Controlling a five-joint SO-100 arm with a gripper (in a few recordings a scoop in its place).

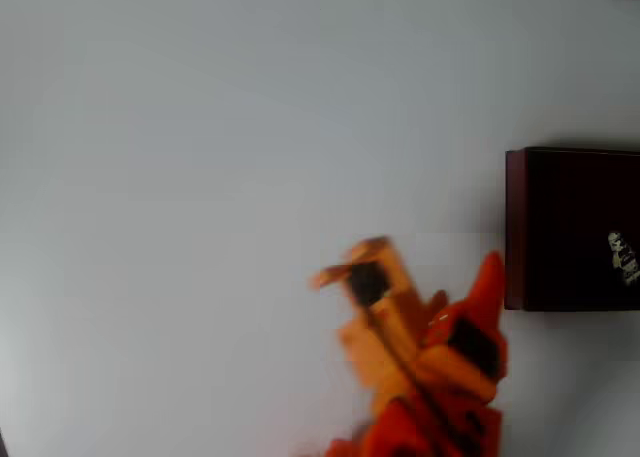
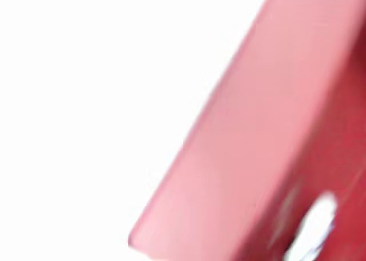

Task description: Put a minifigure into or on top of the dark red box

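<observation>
One arm, overhead view: the orange arm (image 1: 425, 377) comes up from the bottom edge, leaning up and to the left over the white table (image 1: 200, 177), and it is smeared with blur.
Gripper, overhead view: the gripper (image 1: 350, 267) sits at the arm's upper end, left of the box and apart from it; the blur is too heavy, so I cannot tell whether the fingers are spread or pressed together.
Box, overhead view: the dark red box (image 1: 570, 227) lies at the right edge, cut off by the frame, its left wall maroon, its inside near black.
Minifigure, overhead view: the minifigure (image 1: 624, 256) is a small white speck inside the box, near the right edge, well apart from the gripper.
Room, overhead view: wide bare table above and left of the arm; the arm's red-orange point stands just beside the box's lower left corner.
Box, wrist view: washed out and blurred, the box (image 2: 251, 135) runs as a pinkish-red slanted band from top right down to the bottom middle.
Minifigure, wrist view: a white smear (image 2: 314, 224) at lower right, on the deeper red part.
Room, wrist view: plain white table (image 2: 86, 101) on the left.
</observation>
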